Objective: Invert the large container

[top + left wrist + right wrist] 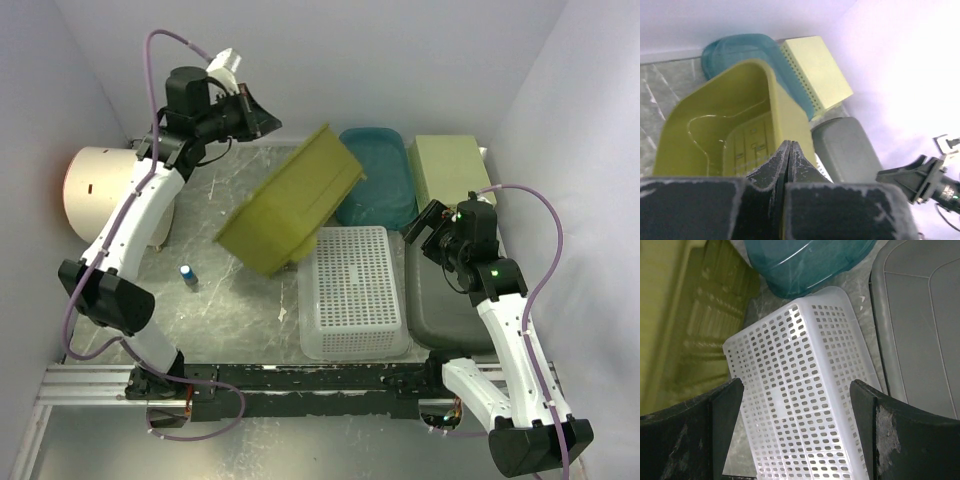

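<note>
Left claw point(789, 145) clenched near smooth, tilted olive-yellow plastic container point(290, 205); right claw point(796, 385) released above perforated white basket point(805, 430).

Grey marbled counter point(230, 310). On it, L to R: cream cylindrical drum point(100, 190), small blue-capped bottle point(187, 273), white perforated plastic basket point(355, 290), teal plastic tub point(378, 175), grey plastic bin point(445, 305), pale green box point(450, 165) at back R.
</note>
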Controlling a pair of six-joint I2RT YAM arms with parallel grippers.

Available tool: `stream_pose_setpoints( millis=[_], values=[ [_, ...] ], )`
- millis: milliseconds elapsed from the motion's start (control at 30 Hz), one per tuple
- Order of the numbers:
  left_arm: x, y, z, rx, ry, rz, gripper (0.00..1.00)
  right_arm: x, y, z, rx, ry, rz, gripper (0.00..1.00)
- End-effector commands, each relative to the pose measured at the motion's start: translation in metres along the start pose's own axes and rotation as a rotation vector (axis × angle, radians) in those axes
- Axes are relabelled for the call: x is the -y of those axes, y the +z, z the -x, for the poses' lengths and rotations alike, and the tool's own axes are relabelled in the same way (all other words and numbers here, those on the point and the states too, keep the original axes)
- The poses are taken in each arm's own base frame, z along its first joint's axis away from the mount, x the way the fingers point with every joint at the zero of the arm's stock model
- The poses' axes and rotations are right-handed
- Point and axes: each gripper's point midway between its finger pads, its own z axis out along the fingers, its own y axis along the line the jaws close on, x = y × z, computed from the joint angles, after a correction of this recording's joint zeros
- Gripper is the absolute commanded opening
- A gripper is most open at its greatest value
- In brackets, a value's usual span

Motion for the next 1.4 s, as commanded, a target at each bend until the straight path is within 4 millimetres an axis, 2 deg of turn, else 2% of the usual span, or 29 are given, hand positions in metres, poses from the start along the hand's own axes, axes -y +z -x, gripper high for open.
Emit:
stream_pose_setpoints(
  millis=[0,67,167,267,367,433,533,667,733,867,933,1067,1200,1300,1333,1367],
  values=[
    [-0.01,-0.007,0.012,0.049,-0.195,-0.164,0.07,-0.002,-0.003,0.002,0.011,-0.01,0.011,0.89],
    [-0.033,-0.01,0.003,0.048,-0.259,-0.169,0.07,-0.002,-0.005,0.002,0.012,-0.011,0.009,0.89],
    [-0.079,-0.014,-0.01,0.033,-0.319,-0.106,0.07,-0.001,-0.005,0.001,0.01,-0.013,0.006,0.89],
    [-0.103,-0.017,-0.021,0.02,-0.309,-0.045,0.07,-0.001,-0.004,0.001,0.005,-0.013,0.006,0.89],
    [-0.107,-0.023,-0.018,0.016,-0.256,0.006,0.07,-0.002,-0.001,-0.001,-0.001,-0.007,0.013,0.89],
    [-0.111,-0.026,-0.014,0.01,-0.218,0.051,0.13,-0.005,0.003,-0.004,-0.017,-0.003,0.033,0.89],
    [-0.115,-0.036,-0.004,0.014,-0.155,0.124,0.3,-0.015,0.01,-0.011,-0.06,0.006,0.085,0.88],
    [-0.103,-0.057,0.014,0.045,-0.042,0.176,0.6,-0.015,0.016,-0.019,-0.091,0.011,0.094,0.87],
    [-0.092,-0.064,0.007,0.025,0.065,0.247,0.71,-0.012,0.017,-0.022,-0.098,0.008,0.086,0.87],
    [-0.083,-0.079,-0.04,-0.085,0.194,0.421,0.83,-0.009,0.023,-0.028,-0.116,0.009,0.08,0.87],
    [-0.087,-0.086,-0.061,-0.131,0.195,0.462,0.83,-0.011,0.027,-0.03,-0.128,0.016,0.087,0.87],
    [-0.107,-0.1,-0.087,-0.186,0.202,0.547,0.8,-0.017,0.031,-0.028,-0.136,0.017,0.105,0.87],
    [-0.114,-0.095,-0.109,-0.248,0.183,0.512,0.73,-0.019,0.031,-0.025,-0.13,0.005,0.101,0.86],
    [-0.118,-0.089,-0.118,-0.284,0.157,0.479,0.65,-0.016,0.029,-0.025,-0.128,-0.001,0.089,0.86],
    [-0.12,-0.088,-0.117,-0.282,0.153,0.482,0.6,-0.016,0.028,-0.024,-0.125,-0.002,0.085,0.87],
    [-0.123,-0.088,-0.116,-0.274,0.148,0.491,0.5,-0.014,0.027,-0.024,-0.122,-0.002,0.079,0.87]
  ],
)
